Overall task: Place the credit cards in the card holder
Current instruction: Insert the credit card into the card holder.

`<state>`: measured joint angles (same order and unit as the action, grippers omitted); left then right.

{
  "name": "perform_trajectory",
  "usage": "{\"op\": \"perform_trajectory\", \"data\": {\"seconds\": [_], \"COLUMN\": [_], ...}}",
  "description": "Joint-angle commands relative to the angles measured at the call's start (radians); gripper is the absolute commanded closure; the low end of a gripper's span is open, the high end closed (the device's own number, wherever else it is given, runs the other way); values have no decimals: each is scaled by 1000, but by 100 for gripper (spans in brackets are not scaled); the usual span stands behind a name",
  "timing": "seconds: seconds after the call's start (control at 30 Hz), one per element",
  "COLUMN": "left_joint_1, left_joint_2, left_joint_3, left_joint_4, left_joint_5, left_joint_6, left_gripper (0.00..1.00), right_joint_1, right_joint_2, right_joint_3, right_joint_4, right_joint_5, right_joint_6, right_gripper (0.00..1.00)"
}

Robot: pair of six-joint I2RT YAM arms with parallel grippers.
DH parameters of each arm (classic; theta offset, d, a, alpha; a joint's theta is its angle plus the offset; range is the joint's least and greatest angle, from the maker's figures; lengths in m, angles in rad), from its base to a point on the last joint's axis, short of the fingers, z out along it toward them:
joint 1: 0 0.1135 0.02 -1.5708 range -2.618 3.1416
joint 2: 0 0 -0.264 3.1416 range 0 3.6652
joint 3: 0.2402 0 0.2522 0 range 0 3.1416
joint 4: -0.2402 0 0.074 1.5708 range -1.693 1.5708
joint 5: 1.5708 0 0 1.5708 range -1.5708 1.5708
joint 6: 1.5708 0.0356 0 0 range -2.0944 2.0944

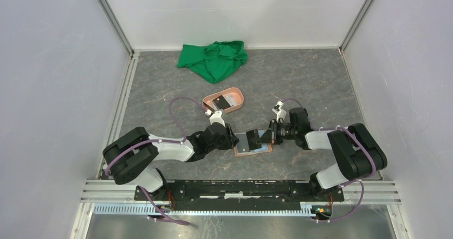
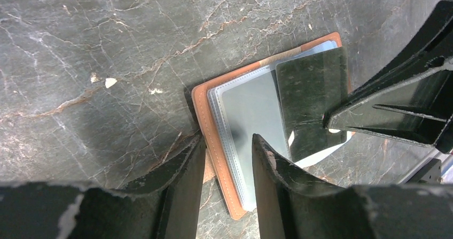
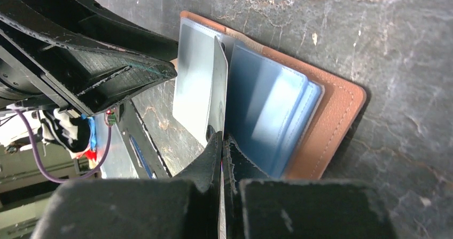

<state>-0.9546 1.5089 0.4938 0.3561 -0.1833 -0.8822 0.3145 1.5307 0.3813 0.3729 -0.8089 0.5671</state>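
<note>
- Card holder point(image 1: 251, 152) lies open and flat on the table point(image 1: 320, 89), between my two grippers
- Left gripper point(image 2: 227, 138) — jaws about half apart, gripping nothing; one finger sits just outside the holder's leather edge, the other over its clear sleeves
- Right gripper point(image 3: 221, 140) is pinched tight on a dark credit card point(image 2: 310, 100), holding it over the open holder
- More cards point(image 1: 223, 103) lie in a pink tray point(image 1: 239, 97) behind

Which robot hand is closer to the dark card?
Right. The right fingers pinch the dark card by its edge. The left fingers stand open over the card holder's edge, a little away from the card.
</note>
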Motion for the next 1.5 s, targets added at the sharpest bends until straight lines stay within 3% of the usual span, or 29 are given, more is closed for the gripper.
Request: {"op": "perform_trajectory", "data": {"seconds": [0.0, 0.63, 1.47], "left_joint_1": [-1, -15, -27], "left_joint_2": [42, 29, 11], "left_joint_3": [-14, -21, -49], "left_joint_4": [-104, -80, -74], "left_joint_5": [-13, 4, -14], "left_joint_6": [-27, -31, -46], "left_gripper": [55, 55, 55], "right_joint_1": [10, 88, 123], "right_joint_2": [-76, -108, -122], "right_joint_3": [-56, -90, -78], "right_joint_4": [48, 17, -81], "right_joint_5": [136, 325, 277], "right_joint_6": [23, 69, 18], "right_gripper": [100, 100, 100]}}
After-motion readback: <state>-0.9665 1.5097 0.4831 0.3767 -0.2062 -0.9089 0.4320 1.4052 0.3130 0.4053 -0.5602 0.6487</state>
